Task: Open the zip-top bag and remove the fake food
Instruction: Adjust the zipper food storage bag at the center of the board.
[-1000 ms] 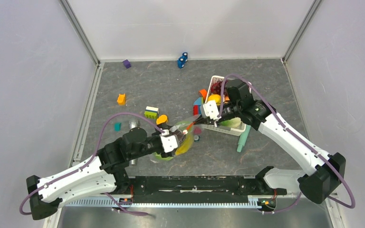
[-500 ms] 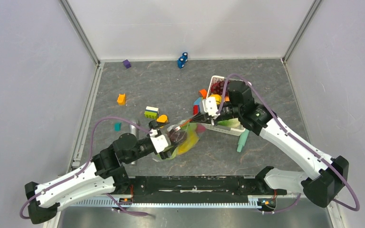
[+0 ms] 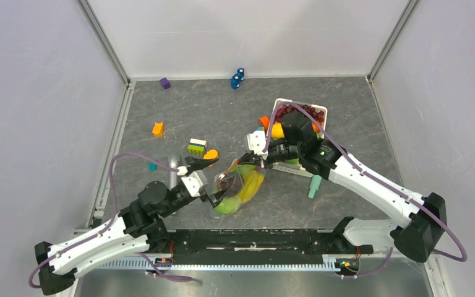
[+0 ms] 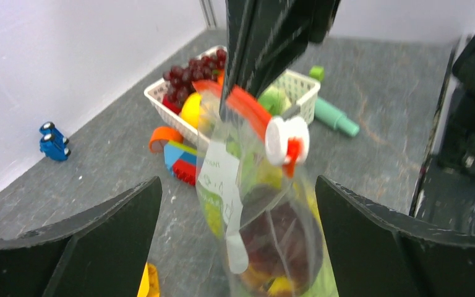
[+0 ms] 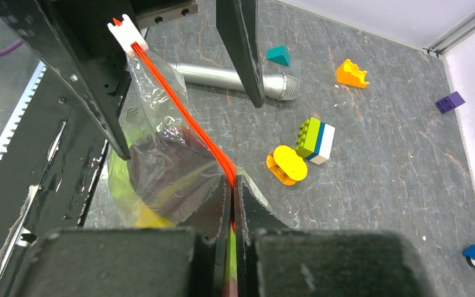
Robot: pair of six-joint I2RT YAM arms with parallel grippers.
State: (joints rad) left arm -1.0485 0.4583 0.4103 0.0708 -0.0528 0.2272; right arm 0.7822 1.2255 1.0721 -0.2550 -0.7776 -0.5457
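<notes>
Our left gripper (image 3: 212, 184) has let go since a second ago. Then it sat close in on the zip-top bag (image 3: 238, 185); now it has risen a little, and its jaws are spread as wide as they go with nothing in them. From its wrist camera the bag stands in the gap between the two fingers, clear of both.

We see the right gripper (image 5: 234, 185) shifted a little to the left over the same second. Its jaws are pinched tight on the red-orange zipper strip (image 5: 185, 117), holding the bag's top edge up.

The bag has swung slightly right with these moves and hangs crumpled over the grey table (image 3: 179, 111), between the two grippers and just left of the white basket (image 3: 312, 111). Its strip runs as one line from the right fingers to the white slider (image 4: 286, 139) at the far end. The fake food (image 3: 247, 185) is bunched in the bag's bottom, showing yellow, green and dark purple through the clear plastic.
</notes>
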